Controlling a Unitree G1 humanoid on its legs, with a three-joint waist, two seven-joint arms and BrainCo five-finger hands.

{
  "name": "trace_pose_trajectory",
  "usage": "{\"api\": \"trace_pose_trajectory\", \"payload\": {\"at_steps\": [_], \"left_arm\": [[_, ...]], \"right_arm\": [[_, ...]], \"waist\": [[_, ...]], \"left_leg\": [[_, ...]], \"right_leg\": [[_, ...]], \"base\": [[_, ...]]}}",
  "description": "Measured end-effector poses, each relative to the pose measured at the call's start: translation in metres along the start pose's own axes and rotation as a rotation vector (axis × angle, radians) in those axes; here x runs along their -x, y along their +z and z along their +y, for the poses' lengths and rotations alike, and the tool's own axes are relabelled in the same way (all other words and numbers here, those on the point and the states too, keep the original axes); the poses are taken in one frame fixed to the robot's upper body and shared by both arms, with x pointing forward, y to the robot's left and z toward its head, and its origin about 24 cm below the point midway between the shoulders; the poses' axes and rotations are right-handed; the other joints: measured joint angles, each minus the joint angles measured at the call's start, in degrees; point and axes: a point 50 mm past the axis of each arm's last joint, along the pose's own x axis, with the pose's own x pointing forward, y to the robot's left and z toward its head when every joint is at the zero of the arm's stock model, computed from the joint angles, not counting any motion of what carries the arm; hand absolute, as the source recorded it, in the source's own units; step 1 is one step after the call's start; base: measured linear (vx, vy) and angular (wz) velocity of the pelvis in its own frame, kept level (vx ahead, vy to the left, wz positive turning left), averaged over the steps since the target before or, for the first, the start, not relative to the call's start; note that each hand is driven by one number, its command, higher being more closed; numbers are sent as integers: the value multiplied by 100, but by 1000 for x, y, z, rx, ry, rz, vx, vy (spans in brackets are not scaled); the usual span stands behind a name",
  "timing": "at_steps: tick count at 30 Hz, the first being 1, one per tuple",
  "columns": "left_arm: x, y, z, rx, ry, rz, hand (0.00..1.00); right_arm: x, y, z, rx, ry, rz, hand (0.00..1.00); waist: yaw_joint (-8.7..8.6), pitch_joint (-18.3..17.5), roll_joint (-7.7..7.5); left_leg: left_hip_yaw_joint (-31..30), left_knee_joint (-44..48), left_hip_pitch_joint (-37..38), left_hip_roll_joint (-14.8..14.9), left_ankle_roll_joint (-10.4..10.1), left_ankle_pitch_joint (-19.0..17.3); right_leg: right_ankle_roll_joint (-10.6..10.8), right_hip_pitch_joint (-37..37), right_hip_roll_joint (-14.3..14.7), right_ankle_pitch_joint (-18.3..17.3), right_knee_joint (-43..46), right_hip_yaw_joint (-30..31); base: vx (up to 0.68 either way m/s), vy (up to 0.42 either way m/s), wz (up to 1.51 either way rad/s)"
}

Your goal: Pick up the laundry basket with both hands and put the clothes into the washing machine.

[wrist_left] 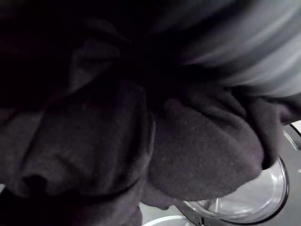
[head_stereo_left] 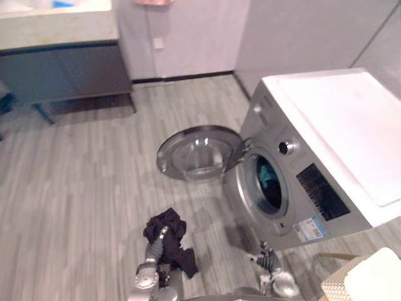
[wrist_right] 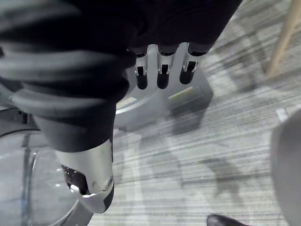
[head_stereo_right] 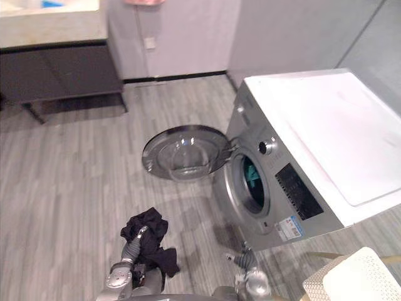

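My left hand point(head_stereo_left: 155, 249) is shut on a crumpled black garment point(head_stereo_left: 169, 235), which bunches over its fingers and hangs above the floor. The same dark cloth point(wrist_left: 141, 141) covers most of the left wrist view. The silver washing machine point(head_stereo_left: 326, 163) stands to the right. Its round door point(head_stereo_left: 197, 153) is swung open toward the left, and a teal garment point(head_stereo_left: 268, 179) lies in the drum. My right hand point(head_stereo_left: 269, 260) hovers low before the machine's front corner. Its fingers point(wrist_right: 160, 70) are straight and hold nothing. A white perforated basket point(head_stereo_left: 366, 279) sits at the lower right corner.
A dark cabinet with a pale counter top point(head_stereo_left: 62, 63) stands at the back left against the wall. A wooden leg point(head_stereo_left: 338, 256) shows beside the white basket. Grey plank floor point(head_stereo_left: 81, 188) lies open to the left of the machine's door.
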Motion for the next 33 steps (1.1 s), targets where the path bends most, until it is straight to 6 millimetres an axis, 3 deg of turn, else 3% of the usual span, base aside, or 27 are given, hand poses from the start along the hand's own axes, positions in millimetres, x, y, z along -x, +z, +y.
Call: {"api": "trace_pose_trajectory", "payload": {"at_steps": [1, 3, 4, 6, 7, 9, 12, 13, 15, 16, 18, 19, 21, 22, 25, 28, 31, 33], "left_arm": [[0, 0, 2, -10, 2, 1, 100], [0, -4, 8, -29, 13, 17, 100], [-1, -4, 9, -32, 17, 22, 100], [-2, -3, 14, -45, 22, 17, 100], [-3, -3, 13, -46, 18, 23, 100], [-6, 2, 7, -60, -11, 12, 100], [-6, 0, 2, -72, -43, 22, 100], [-5, -1, 0, -69, -48, 24, 100], [-4, -2, -2, -60, -49, 29, 100], [-3, -4, -7, -46, -58, 35, 100], [-1, -4, -17, -25, -74, 39, 100], [-1, -4, -20, -23, -81, 38, 100], [-2, -2, -20, -24, -82, 33, 100], [-3, 0, -21, -31, -85, 27, 100], [-7, 4, -16, -56, -84, 15, 100], [-5, 0, -12, -56, -73, 28, 100], [-7, 2, -4, -72, -59, 21, 100], [-14, 16, 5, -56, -25, -19, 100]], "right_arm": [[-1, 2, 0, 2, 2, -3, 0], [-6, 8, 8, 26, 35, -3, 0], [-8, 10, 10, 36, 46, -7, 0], [-12, 19, 14, 47, 59, -27, 0], [-13, 20, 10, 55, 49, -31, 0], [-13, 15, -4, 60, 14, -9, 0], [-9, 0, -13, 56, -14, 47, 0], [-7, -6, -16, 49, -25, 67, 0], [-5, -11, -20, 50, -38, 84, 0], [-6, -9, -23, 52, -53, 78, 0], [-8, -6, -30, 57, -75, 71, 0], [-10, -2, -34, 62, -86, 61, 0], [-10, -2, -36, 46, -97, 62, 0], [-9, -4, -40, 50, -116, 70, 0], [-6, -11, -34, 22, -113, 88, 0], [-7, -9, -31, 35, -98, 81, 0], [-10, -1, -27, 45, -85, 61, 0], [-15, 10, -24, 61, -71, 29, 0]], "waist": [[-14, 1, 2], [-130, 19, 44], [-136, 30, 83], [-135, 9, 161], [-152, -4, 182], [-272, 18, 337], [-315, 43, 402], [-284, 58, 417], [-269, 80, 437], [-191, 129, 490], [-117, 210, 585], [-135, 236, 579], [-135, 217, 652], [-134, 235, 697], [-127, 223, 570], [-108, 232, 587], [-109, 257, 579], [-119, 441, 526]], "left_leg": [[246, -46, 118, 13, 79, -34], [1064, -334, 565, 81, 228, -20], [1284, -440, 689, 133, 242, -10], [1830, -590, 890, 267, 236, 13], [2000, -582, 917, 290, 236, 12], [2062, -582, 1023, 317, 231, 17], [2091, -374, 1174, 424, 175, -30], [2072, 165, 1108, 645, 43, -206], [1851, 1248, 817, 1022, 18, -344], [1298, 2066, 447, 1144, 27, -437], [469, 2052, 359, 859, -46, -809], [-9, 1554, 324, 589, -79, -910], [-421, 768, 333, 387, -115, -866], [-483, 396, 393, 343, -101, -564], [-106, 491, 488, 188, 70, -767], [242, 882, 572, 172, 170, -1133], [448, 1152, 503, 212, 199, -1307], [533, 1489, 319, 250, 211, -1400]], "right_leg": [[52, -145, -99, 84, 185, -136], [-2, -292, -541, 202, 208, -1378], [-27, -283, -632, 216, 62, -1880], [-194, -202, -560, 484, -804, -3400], [-306, -106, -434, 730, -1226, -3663], [-390, 20, -218, 917, -1569, -3457], [-388, 159, -113, 938, -1704, -3159], [-399, 268, 19, 942, -1826, -3003], [-445, 439, 243, 956, -1987, -2763], [-525, 519, 366, 955, -2015, -2492], [-527, 530, 415, 954, -1964, -2158], [-516, 508, 402, 960, -1940, -1935], [-427, 444, 398, 941, -1877, -1693], [-261, 339, 405, 843, -1708, -1526], [-64, 226, 190, 722, -1454, -1241], [100, 94, 111, 511, -1050, -878], [184, -167, 99, 440, -734, -702], [189, -538, 74, 384, -298, -685]], "base": [[133, 259, -144], [107, 197, -160], [98, 136, -144], [115, 69, -159], [115, 4, -119], [105, -34, -69], [83, -109, -66], [73, -167, -71], [48, -123, -82], [52, 7, -108], [62, 83, -109], [72, 147, -86], [73, 184, -80], [76, 202, -63], [88, 189, -47], [87, 189, -57], [35, 91, -49], [1, 62, -35]]}}
